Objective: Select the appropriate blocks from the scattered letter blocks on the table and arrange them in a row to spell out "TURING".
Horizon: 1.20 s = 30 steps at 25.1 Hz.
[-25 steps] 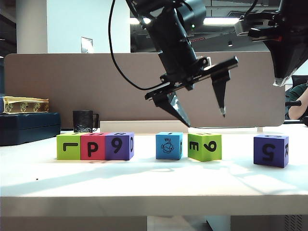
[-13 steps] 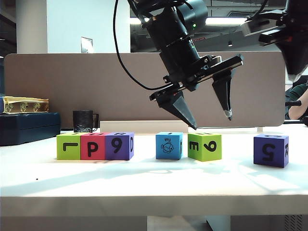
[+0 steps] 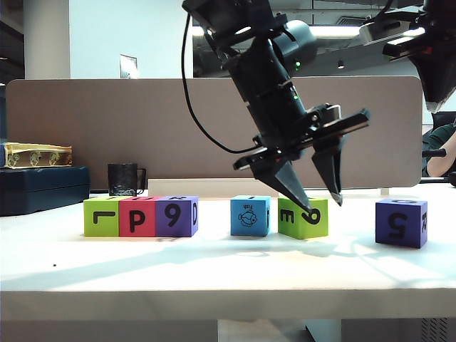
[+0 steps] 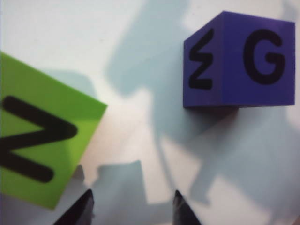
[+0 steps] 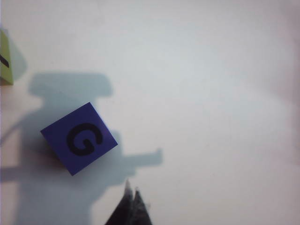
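On the white table (image 3: 214,271), a lime green block (image 3: 100,216), a red block (image 3: 137,216) and a purple block (image 3: 176,216) stand touching in a row at the left. A light blue fish block (image 3: 250,216) and a second lime green block (image 3: 298,221) stand mid-table, and a purple block (image 3: 401,223) stands apart at the right. My left gripper (image 3: 322,204) hangs open, low at that green block's right end; in the left wrist view the gripper (image 4: 132,197) holds nothing, with the green N block (image 4: 42,145) beside one finger and the purple G block (image 4: 241,61) beyond. My right gripper (image 5: 132,192) is shut and empty, high above the purple G block (image 5: 79,138).
A black mug (image 3: 123,179) stands behind the left row, in front of the brown partition (image 3: 107,128). A dark blue case (image 3: 43,189) with a yellow box (image 3: 35,154) on top sits at the far left. The right arm (image 3: 434,50) hangs at the upper right.
My left gripper has dropped and shifted right, down to the middle green block, and its jaws have narrowed. The right arm has drifted slightly up and right.
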Motion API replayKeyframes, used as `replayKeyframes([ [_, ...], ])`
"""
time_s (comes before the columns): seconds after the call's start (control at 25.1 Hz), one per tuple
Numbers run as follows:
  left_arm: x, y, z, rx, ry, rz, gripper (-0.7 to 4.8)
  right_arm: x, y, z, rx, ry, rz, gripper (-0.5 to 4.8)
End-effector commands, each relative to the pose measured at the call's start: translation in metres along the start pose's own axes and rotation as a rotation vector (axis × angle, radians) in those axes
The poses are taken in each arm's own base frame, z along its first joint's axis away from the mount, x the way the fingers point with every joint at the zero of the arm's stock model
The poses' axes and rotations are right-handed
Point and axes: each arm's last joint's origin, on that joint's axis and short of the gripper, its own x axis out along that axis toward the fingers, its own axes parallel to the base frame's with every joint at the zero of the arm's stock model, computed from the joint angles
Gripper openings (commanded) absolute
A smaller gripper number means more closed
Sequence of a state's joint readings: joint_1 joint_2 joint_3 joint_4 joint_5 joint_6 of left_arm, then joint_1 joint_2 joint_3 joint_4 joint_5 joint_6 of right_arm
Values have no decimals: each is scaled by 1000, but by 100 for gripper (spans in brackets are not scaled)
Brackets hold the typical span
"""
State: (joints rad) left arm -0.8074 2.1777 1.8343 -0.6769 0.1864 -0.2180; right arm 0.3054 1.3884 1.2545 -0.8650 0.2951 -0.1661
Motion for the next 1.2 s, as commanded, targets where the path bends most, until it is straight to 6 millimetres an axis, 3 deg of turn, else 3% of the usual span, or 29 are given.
replayKeyframes([
  [0.04,0,-5,2,17,-21,-27,210,-3,-1,1,4,-15,0,-1],
  [0.6,4,11,4,-11,-43,113,210,-3,0,1,4,-15,1,-1],
  [0.72,2,9,2,-14,-1,44,215,-3,-1,1,4,-14,0,-1],
  [0.8,-8,0,1,-7,40,-143,215,-3,-1,2,5,-20,-4,-1],
  [1.04,-18,-13,7,59,-38,-156,215,-12,-7,8,10,-38,-60,-1],
  [1.12,-18,-14,9,68,-64,-161,276,-18,-10,11,-4,-42,-97,-1],
  [1.2,-15,-17,11,101,-92,-168,377,-24,-13,14,0,-45,-118,-1],
])
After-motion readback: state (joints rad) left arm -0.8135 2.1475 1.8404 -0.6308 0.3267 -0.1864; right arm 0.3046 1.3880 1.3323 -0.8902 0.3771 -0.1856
